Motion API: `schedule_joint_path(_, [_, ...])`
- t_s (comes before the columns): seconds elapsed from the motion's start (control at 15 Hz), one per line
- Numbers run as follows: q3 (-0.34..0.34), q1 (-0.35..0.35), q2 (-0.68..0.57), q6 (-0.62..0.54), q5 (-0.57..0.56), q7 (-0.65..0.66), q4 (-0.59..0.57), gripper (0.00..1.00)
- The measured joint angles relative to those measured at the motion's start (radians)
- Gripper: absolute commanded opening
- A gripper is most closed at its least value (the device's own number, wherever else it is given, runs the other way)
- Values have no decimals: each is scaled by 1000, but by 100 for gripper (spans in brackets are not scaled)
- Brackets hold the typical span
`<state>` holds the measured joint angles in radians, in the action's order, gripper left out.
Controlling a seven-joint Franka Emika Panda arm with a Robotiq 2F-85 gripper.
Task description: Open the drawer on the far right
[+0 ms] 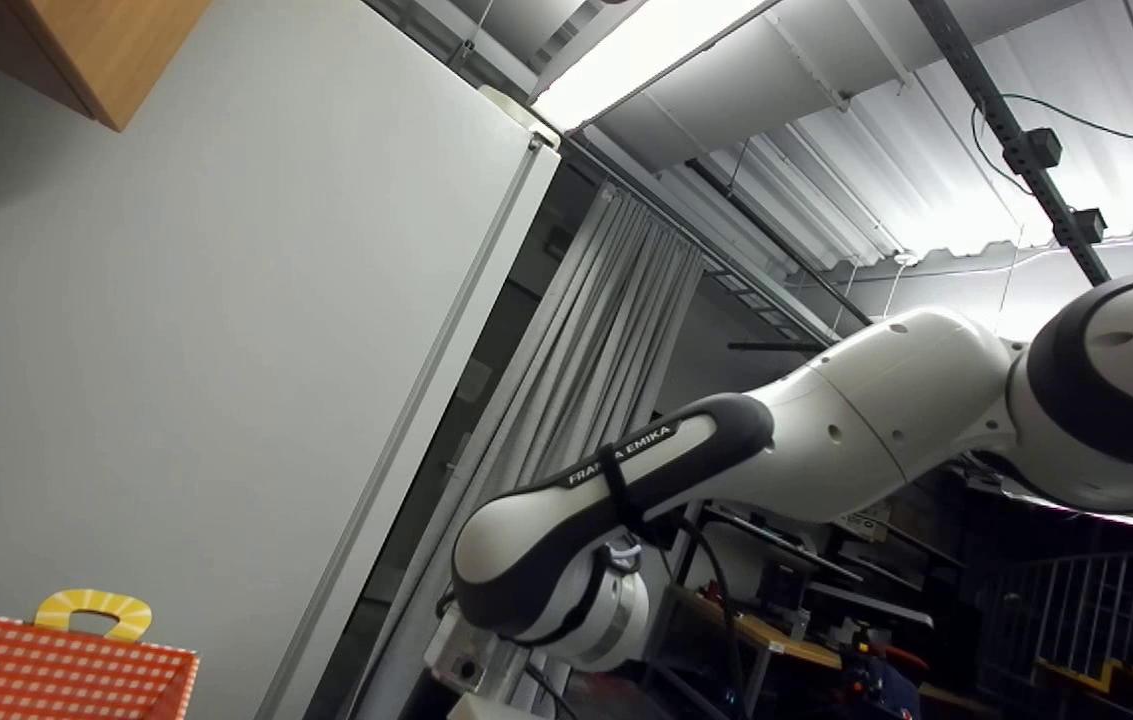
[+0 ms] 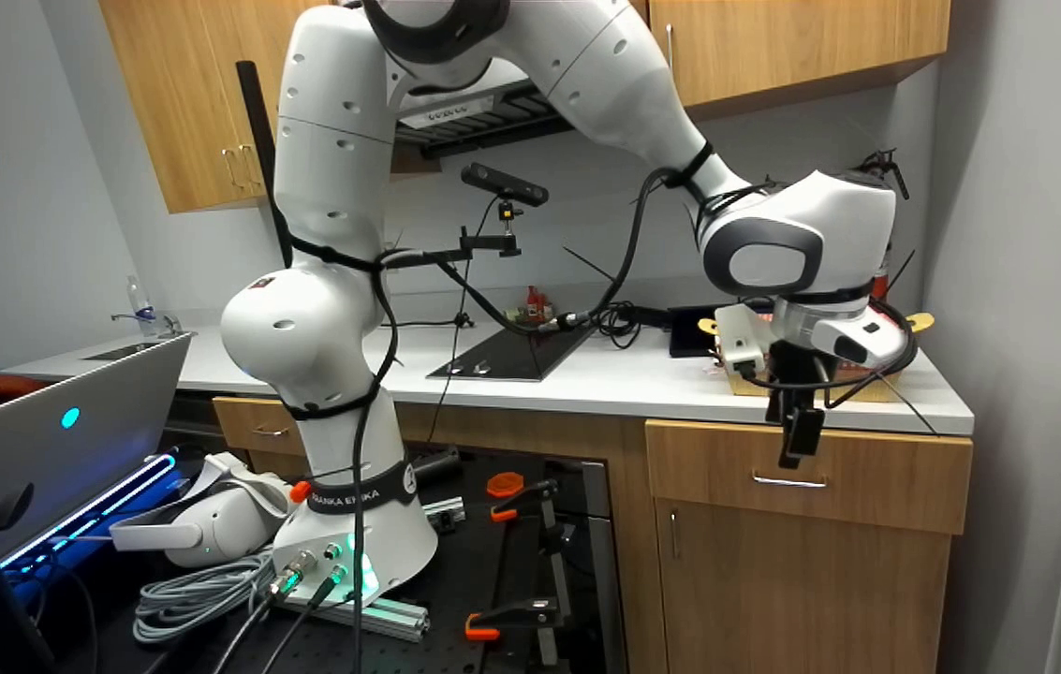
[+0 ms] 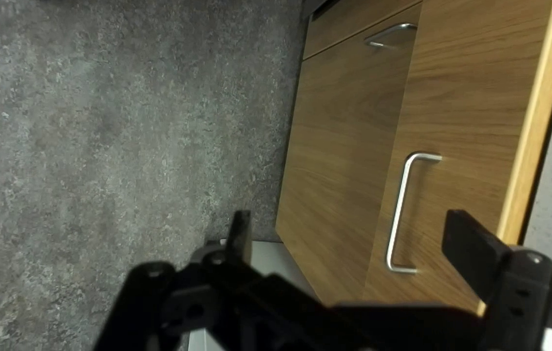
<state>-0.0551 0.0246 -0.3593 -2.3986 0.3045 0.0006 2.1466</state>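
Observation:
The far right drawer has a wooden front and a metal bar handle. The drawer looks shut or nearly so; in the wrist view a thin dark gap shows between its front and the counter. My gripper points down in front of the drawer, its fingertips a little above the handle in that view. In the wrist view my gripper is open and empty. The handle shows between the two fingers; no finger visibly touches it, and the depth between them is unclear.
A cabinet door with its own handle is below the drawer. The white counter overhangs above. A red checked box stands on the counter behind the wrist. A wall stands right of the drawer. The grey floor lies below.

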Motion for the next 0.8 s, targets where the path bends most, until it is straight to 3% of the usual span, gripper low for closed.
schedule_joint_path(0.33, [-46,-33,-49,-91,87,-86,11,100])
schedule_joint_path(0.6, [-116,-90,-72,-98,229,-191,0,100])
schedule_joint_path(0.8, [-133,-116,-83,-98,276,-248,-7,100])
